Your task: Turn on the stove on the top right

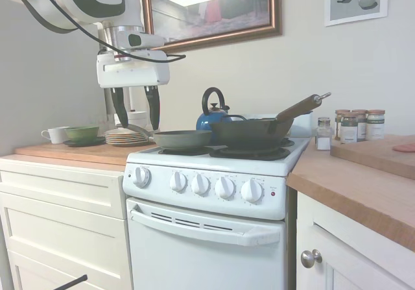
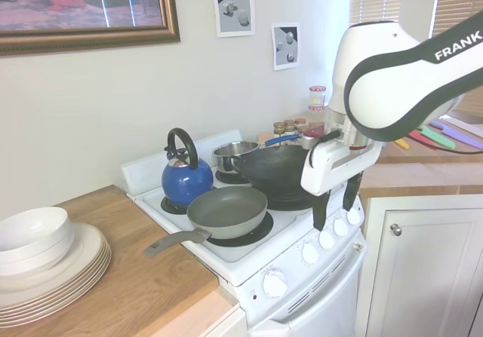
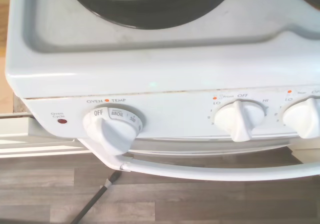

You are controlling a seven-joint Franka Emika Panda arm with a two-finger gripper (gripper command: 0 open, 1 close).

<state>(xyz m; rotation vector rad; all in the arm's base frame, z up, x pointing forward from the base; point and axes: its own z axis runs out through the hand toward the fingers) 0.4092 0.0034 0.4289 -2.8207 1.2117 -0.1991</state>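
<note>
kettle (image 1: pixel 213 113) behind frying pan (image 1: pixel 182 138) on stove (image 1: pixel 214 173) | wok (image 1: pixel 249 132) right | plates (image 1: pixel 125 136) left

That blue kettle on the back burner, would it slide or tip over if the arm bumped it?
The kettle looks squat and wide at the base, so it would probably slide rather than tip. Its glossy body likely makes it slippery to squeeze; the tall black handle seems the better hold. Whether there is water inside cannot be seen, so its weight is a guess.

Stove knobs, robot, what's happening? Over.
Hand open, empty, hovering above the stove's front edge. Knobs untouched; oven knob reads OFF. Nothing blocks the knobs.
</note>
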